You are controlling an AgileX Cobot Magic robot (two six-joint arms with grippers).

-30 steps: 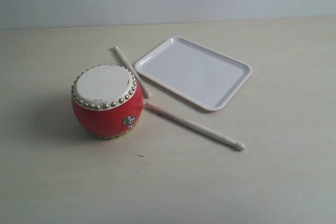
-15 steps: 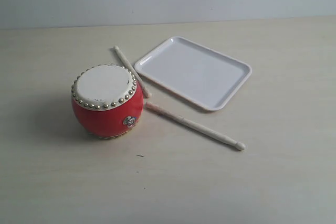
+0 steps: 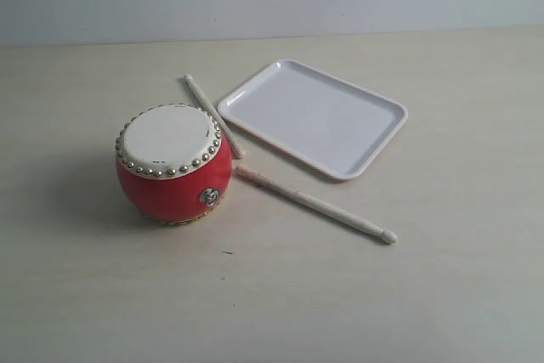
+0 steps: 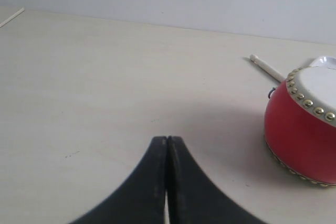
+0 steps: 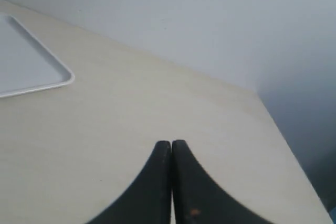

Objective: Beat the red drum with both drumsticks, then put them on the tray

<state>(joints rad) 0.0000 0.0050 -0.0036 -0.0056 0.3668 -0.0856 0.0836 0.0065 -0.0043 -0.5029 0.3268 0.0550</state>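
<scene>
Near drumstick [image 3: 314, 203]: we see its tip pointing away from red drum [image 3: 174, 163]
Far drumstick [image 3: 212, 115]: diagonal, beside tray [image 3: 314, 116]
Left end effector [image 4: 166, 145]: pressed together
Right end effector [image 5: 171, 148]: pressed together

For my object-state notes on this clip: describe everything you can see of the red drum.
The red drum is small and barrel-shaped, with a glossy red body, a cream-white skin top ringed with gold studs, and a silver emblem on its side. It stands upright on the pale table. One drumstick passes close by its rim on the far side; the other drumstick ends near its base; contact cannot be told. Nothing holds it.
</scene>
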